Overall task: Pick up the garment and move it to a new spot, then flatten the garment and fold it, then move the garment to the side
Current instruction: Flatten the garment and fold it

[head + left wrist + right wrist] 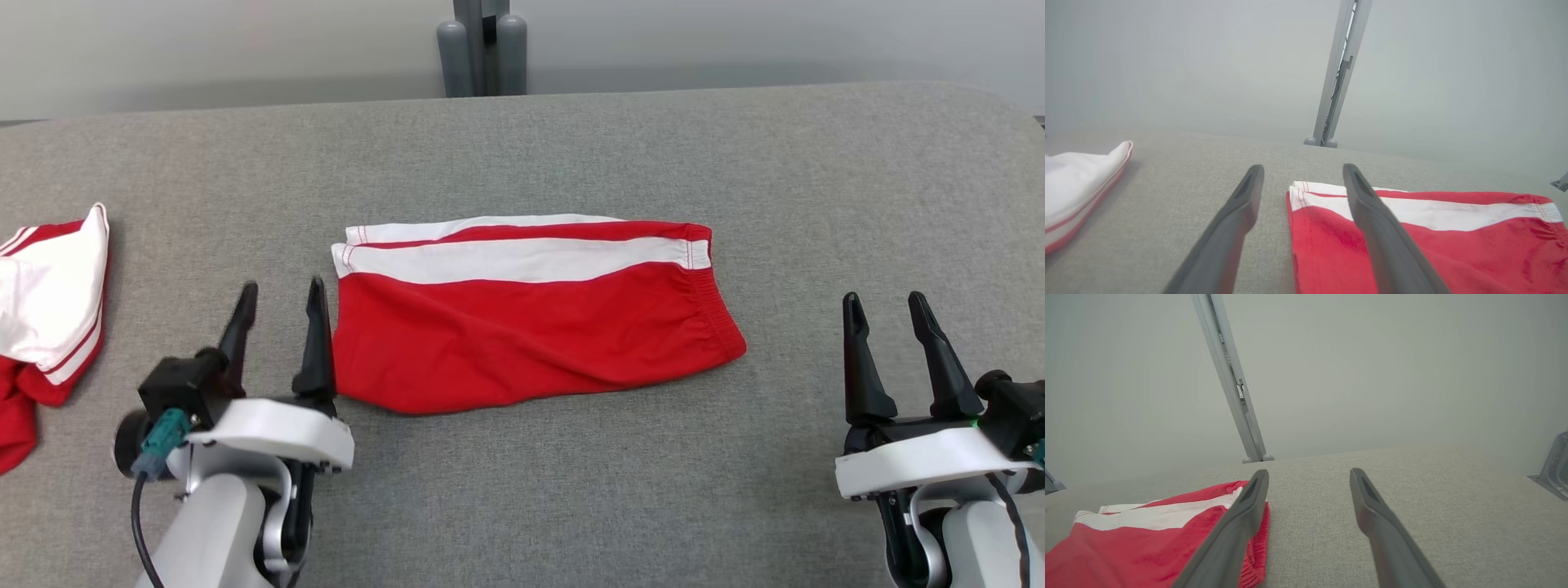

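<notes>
My left gripper (282,286) stands with its two long dark fingers spread apart and nothing between them, hovering low over the grey woven fabric tabletop (571,147) at the left end of the folded red cotton shorts with white side stripes (531,327). In my head view its inner finger lines up with the shorts' left edge, and along the left wrist view that finger crosses over the white-hemmed corner of the cloth while the other finger is over bare tabletop; I cannot tell whether the inner finger touches the fabric. My right gripper (884,298) is likewise spread and empty, well apart from the shorts on their right, with a strip of bare grey surface between its fingers and the gathered elastic waistband. The shorts lie flat in the middle of the table, long side running left to right, leg hems toward my left, waistband toward my right, the white stripes along the far edge and a few soft wrinkles across the red panel nearest me. Off at the left edge of the table sits a second red and white garment, loosely bunched (49,302), clear of both grippers. A grey metal post on two rounded feet (482,49) rises just beyond the table's far edge.
</notes>
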Robot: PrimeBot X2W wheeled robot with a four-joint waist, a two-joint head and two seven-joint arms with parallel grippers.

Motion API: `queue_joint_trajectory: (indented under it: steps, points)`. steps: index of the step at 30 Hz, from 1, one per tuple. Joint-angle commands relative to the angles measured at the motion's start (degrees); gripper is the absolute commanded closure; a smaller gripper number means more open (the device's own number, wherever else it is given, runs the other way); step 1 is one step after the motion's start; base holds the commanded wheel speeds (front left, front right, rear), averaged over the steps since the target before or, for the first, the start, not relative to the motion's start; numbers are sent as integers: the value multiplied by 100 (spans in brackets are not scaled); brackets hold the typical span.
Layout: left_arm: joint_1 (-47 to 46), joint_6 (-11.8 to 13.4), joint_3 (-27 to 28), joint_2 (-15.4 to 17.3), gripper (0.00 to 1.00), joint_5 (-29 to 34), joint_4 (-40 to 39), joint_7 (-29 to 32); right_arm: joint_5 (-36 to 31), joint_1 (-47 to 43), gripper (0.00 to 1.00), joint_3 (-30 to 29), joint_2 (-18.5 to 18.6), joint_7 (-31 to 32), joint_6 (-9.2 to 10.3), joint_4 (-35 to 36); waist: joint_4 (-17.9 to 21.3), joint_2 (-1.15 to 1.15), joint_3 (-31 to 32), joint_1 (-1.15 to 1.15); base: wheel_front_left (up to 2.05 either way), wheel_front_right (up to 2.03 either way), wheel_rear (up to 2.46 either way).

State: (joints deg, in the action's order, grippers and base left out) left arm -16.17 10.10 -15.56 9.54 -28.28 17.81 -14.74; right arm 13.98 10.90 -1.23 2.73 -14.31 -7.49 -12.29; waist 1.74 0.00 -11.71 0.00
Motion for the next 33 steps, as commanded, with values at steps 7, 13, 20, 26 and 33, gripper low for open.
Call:
queue_joint_trajectory:
  steps: [7, 13, 20, 26, 33]
  points:
    - [-116, -136, 153, 137, 0, 820, -532, -32, -192, -95, 0, 27, 36, 82, -2, 36, -59, 0, 109, 0, 0, 0, 0]
    - [271, -118, 226, 171, 0, 1028, -608, -34, -331, -230, 0, 121, 36, 164, -2, 53, -4, 0, 278, 0, 0, 0, 0]
    - [613, -55, 227, 168, 0, 1023, -544, -35, -306, -361, 0, 151, 36, 214, -2, 90, -35, 0, 419, 0, 0, 0, 0]
    - [616, -69, 208, 159, 0, 963, -485, -35, -311, -421, 0, 193, 36, 269, -2, 112, -69, 0, 470, 0, 0, 0, 0]
    - [469, -100, 147, 137, 0, 943, -379, -30, -314, -295, 0, 322, 36, 344, -2, 22, -281, 0, 414, 0, 0, 0, 0]
